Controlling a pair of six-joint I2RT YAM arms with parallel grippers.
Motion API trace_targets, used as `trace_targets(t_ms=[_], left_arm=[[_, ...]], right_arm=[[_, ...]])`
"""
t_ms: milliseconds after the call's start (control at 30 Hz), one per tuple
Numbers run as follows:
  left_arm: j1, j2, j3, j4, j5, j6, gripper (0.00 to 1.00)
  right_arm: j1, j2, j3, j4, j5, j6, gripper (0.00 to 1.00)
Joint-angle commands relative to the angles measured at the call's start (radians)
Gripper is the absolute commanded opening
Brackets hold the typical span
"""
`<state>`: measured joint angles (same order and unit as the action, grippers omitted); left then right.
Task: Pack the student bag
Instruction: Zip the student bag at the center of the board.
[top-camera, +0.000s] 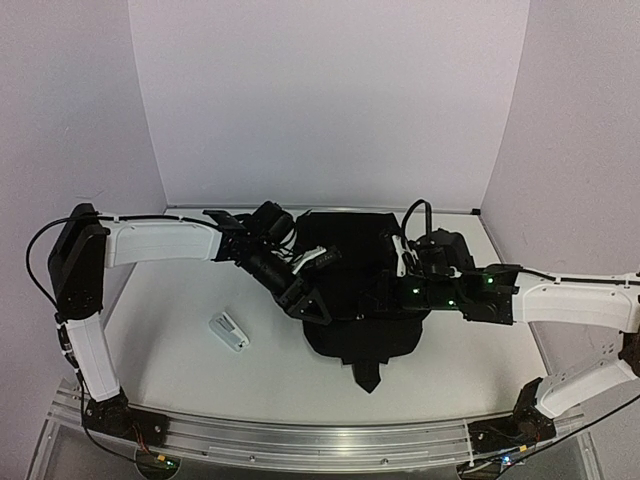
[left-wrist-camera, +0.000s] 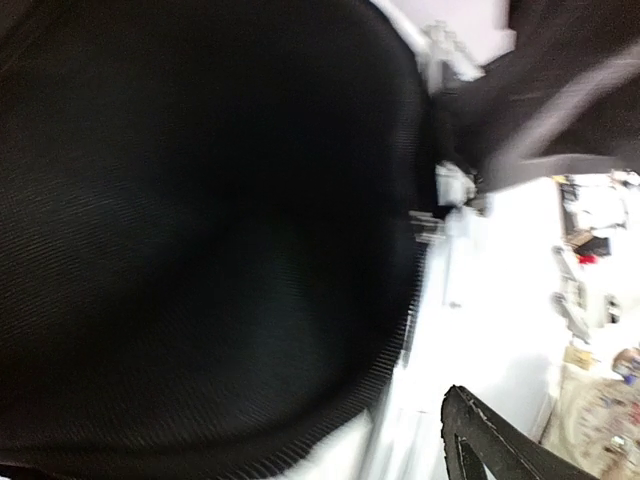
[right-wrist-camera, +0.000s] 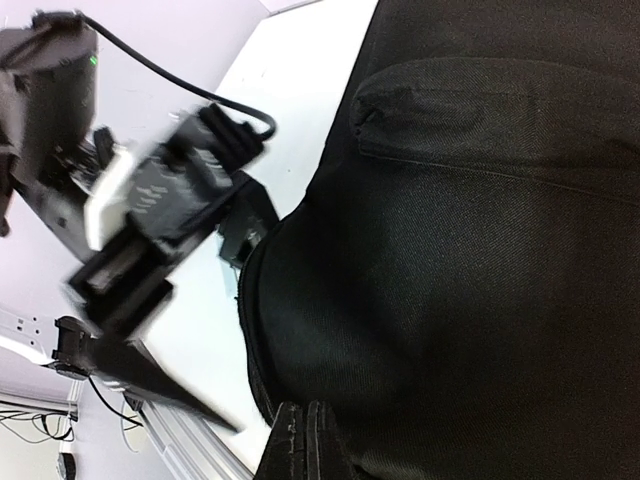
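Black fabric of the student bag (left-wrist-camera: 200, 240) fills the left wrist view; it lies central on the surface (top-camera: 170, 340). At its 9 o'clock the left tool (top-camera: 310, 305) gapes empty; at 3 o'clock the right tool (right-wrist-camera: 303, 415) sits clenched. Pushed, limp cloth could bunch or slide.

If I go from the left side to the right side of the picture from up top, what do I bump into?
The left arm's black elbow → small white object lying on the table → student bag → the right arm's white forearm. Both arms' jaws overlap the bag, so they are left out.
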<state>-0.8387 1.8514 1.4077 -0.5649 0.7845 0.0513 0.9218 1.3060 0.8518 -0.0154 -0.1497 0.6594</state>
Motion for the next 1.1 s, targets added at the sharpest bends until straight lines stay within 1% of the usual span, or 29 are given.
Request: trace_targets(t_ms=[0,167,467,533,600,700,767,800,933,1000,1067], left_arm=[[-0.016,0.015,0.084,-0.116,0.216,-0.005,0.93],[-0.032,0.028,0.1,-0.171,0.273,-0.004,0.92],[-0.093,0.026,0.076,-0.18,0.289,-0.034,0.92],[-0.106,0.008,0.061,-0.13,0.298,-0.07,0.92],[-0.119,-0.024,0.037,-0.037,0.299,-0.127,0.92],[-0.126,-0.112,-0.03,0.165,0.292,-0.243,0.92],[-0.126,-0.178,-0.078,0.271,0.238,-0.309,0.92],[-0.126,-0.215,-0.093,0.296,0.181,-0.322,0.92],[-0.126,-0.323,-0.144,0.311,-0.139,-0.345,0.93],[-0.126,-0.367,-0.187,0.35,-0.271,-0.372,0.93],[-0.126,-0.382,-0.237,0.42,-0.33,-0.4,0.93]], right_arm=[[0.001,-0.002,0.001,0.056,0.016,0.003,0.0],[0.002,0.002,-0.006,0.057,0.027,0.008,0.0],[0.001,-0.013,-0.021,0.059,0.045,0.02,0.0],[0.001,-0.011,-0.023,0.059,0.042,0.021,0.0],[0.001,-0.011,-0.025,0.065,0.031,0.021,0.0],[0.001,-0.017,-0.032,0.083,0.001,0.016,0.0],[0.002,-0.026,-0.039,0.099,-0.02,0.014,0.0],[0.002,-0.031,-0.042,0.103,-0.028,0.014,0.0],[0.001,-0.053,-0.053,0.116,-0.04,0.017,0.0],[0.001,-0.06,-0.054,0.117,-0.035,0.024,0.0],[0.001,-0.063,-0.056,0.118,-0.036,0.035,0.0]])
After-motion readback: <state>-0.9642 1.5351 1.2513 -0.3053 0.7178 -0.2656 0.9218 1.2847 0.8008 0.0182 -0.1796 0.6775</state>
